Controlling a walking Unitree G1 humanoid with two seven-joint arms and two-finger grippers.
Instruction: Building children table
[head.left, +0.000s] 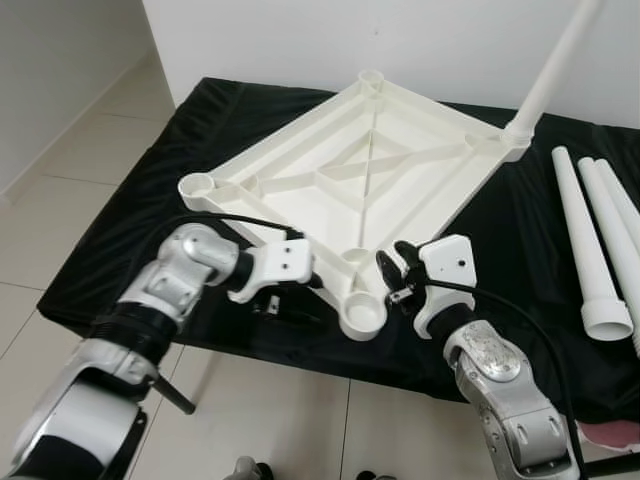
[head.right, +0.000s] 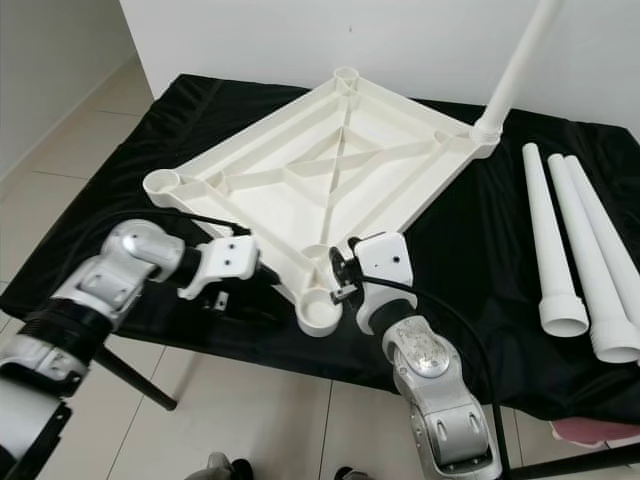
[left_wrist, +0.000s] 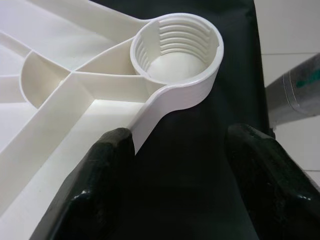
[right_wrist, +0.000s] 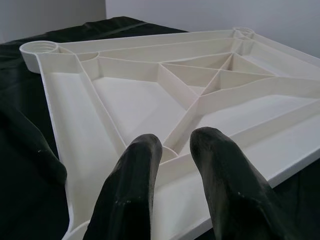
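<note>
Two tools flank the tabletop's (head.left: 365, 165) near socket (head.left: 362, 314): left tool (head.left: 285, 297) open beside its rim, right tool (head.left: 395, 272) nearly closed, empty. The rim should be steadied before a leg (head.left: 590, 245) is fetched.

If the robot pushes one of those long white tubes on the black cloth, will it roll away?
Probably. The loose table legs are round and smooth, lying flat on the black cloth. They widen toward one end, so they would likely curve. They look hollow, so likely light.
</note>
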